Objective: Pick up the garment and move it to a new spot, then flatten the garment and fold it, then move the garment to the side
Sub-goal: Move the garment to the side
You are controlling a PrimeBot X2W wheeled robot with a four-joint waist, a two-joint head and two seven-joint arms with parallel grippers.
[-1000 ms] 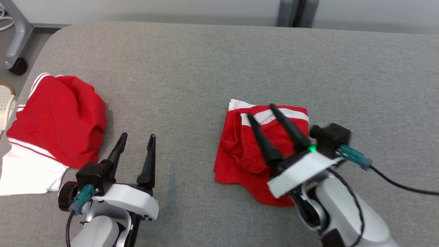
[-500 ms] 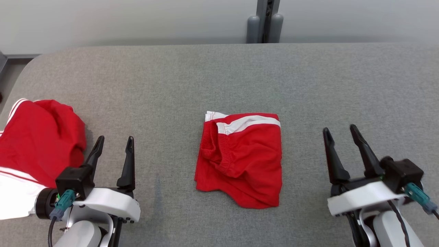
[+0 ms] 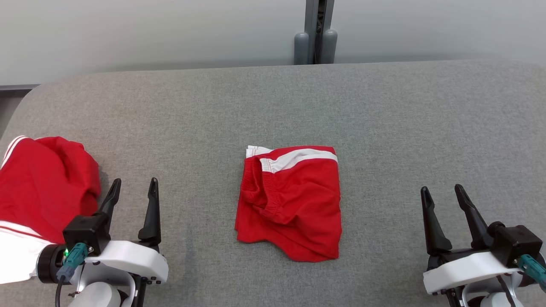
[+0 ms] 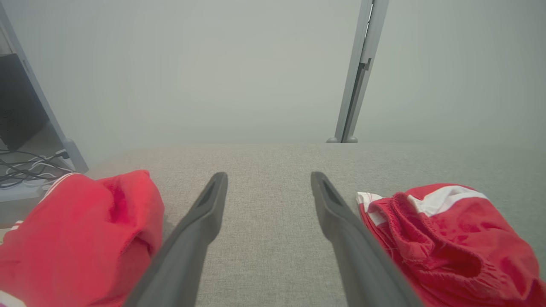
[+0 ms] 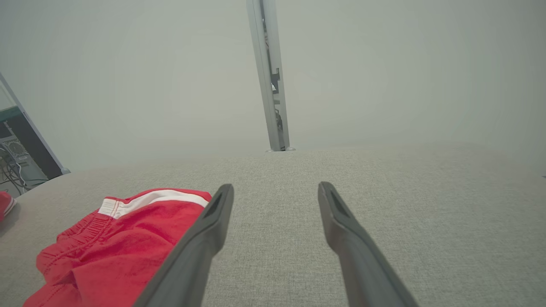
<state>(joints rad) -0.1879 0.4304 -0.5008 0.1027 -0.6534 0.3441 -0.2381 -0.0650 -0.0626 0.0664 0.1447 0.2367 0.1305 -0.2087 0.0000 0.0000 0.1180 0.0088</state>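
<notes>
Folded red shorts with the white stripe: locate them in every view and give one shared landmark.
Head view: folded red shorts at centre, on the grey padded table.
Left wrist view: shorts at lower right.
Right wrist view: shorts at lower left.
Shared landmark: grey upright post behind the table's far edge.

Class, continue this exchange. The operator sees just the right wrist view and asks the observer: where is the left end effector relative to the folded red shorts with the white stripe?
Observer: The left end effector is open above the grey fabric-covered table, left of the folded red shorts and apart from them.
Operator: What else is over there?
Observer: A crumpled red and white garment lies at the table's left edge, close beside that end effector.
Operator: My view cuts off the shorts' near edge. How does it lie?
Observer: Uneven; its right part reaches nearer the robot than its left.
</notes>
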